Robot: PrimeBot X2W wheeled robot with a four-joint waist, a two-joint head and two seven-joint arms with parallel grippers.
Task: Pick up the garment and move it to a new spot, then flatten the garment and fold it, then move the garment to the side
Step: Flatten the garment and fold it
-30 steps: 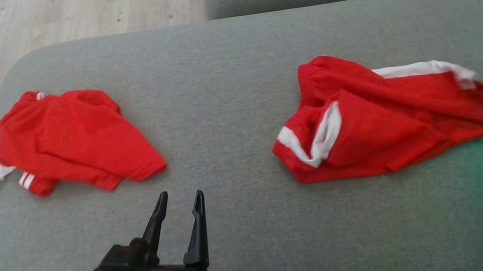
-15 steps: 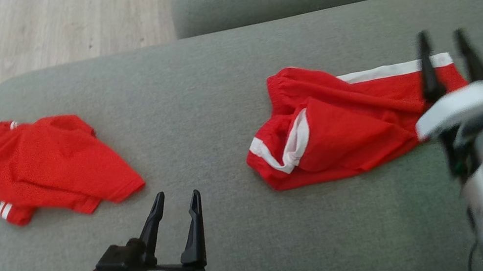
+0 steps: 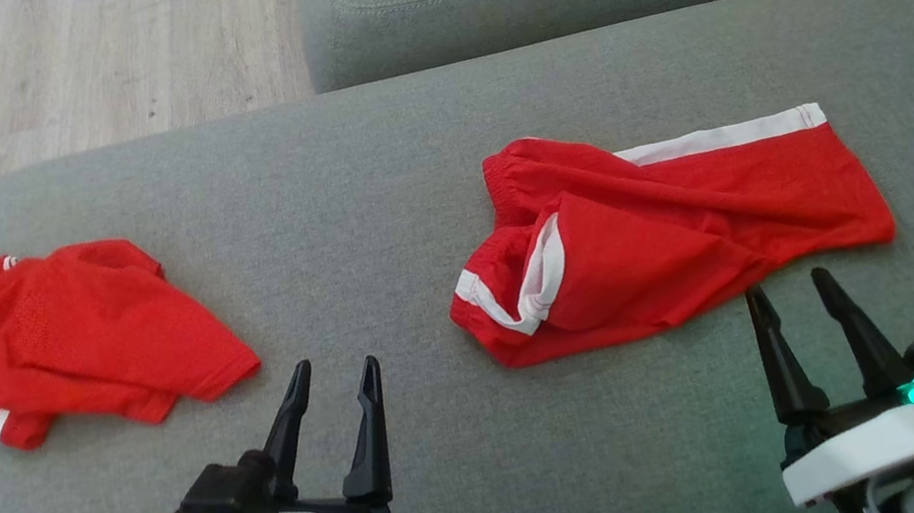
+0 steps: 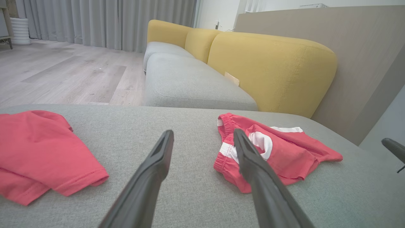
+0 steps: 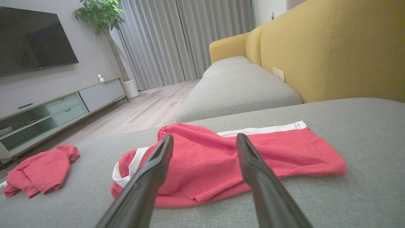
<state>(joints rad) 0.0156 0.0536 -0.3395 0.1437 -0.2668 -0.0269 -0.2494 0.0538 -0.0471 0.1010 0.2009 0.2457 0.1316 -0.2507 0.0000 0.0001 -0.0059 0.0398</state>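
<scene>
Shorts lie just ahead of R end effector, long axis running L-R; L end effector sits farther off. Both spread, empty.

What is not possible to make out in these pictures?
- Red shirt: left wrist view, cut off by the left edge.
- Red shorts: left wrist view, partly behind a finger of the left gripper.
- Shorts' lower layers: head view, hidden by their own folds.
- TV cabinet shelf contents: right wrist view, too small.
</scene>
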